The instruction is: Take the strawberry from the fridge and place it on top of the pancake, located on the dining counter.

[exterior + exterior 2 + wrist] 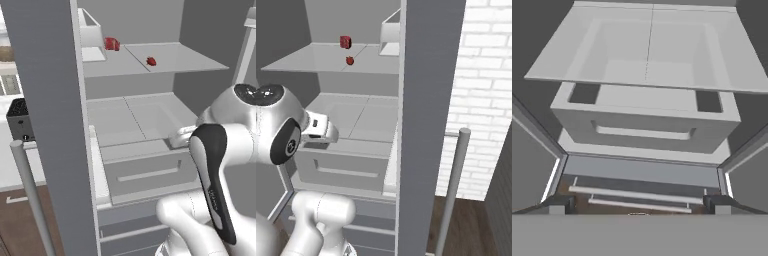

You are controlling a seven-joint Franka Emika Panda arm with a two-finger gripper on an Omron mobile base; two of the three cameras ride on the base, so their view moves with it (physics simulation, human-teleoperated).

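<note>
Lying on the upper shelf of the fridge, the strawberry is untouched; the claw is wide apart.

The open fridge door hides most of the dark appliance on the far left counter. The strawberry is small but visible; the red lump beside it is perhaps another fruit.
</note>
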